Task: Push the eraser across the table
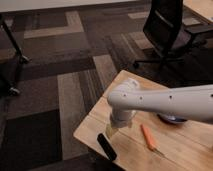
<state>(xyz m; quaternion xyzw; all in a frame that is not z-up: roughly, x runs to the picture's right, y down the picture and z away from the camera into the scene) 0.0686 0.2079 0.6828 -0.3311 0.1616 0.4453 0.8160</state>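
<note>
The robot's gripper (113,131) hung low over the pale wooden tabletop (131,154); it was partly open. The black eraser (106,146) lay just below, near the edge. A steady, flat sideways push seemed best.

You have one bench (197,150) carrying one black eraser (106,146), one orange screwdriver (148,138) and one blue bowl (172,119). One hand (112,131) hangs just above the bench's left end. One office chair (167,30) stands behind.

pale wood table (185,145), claw (113,129) above
</note>
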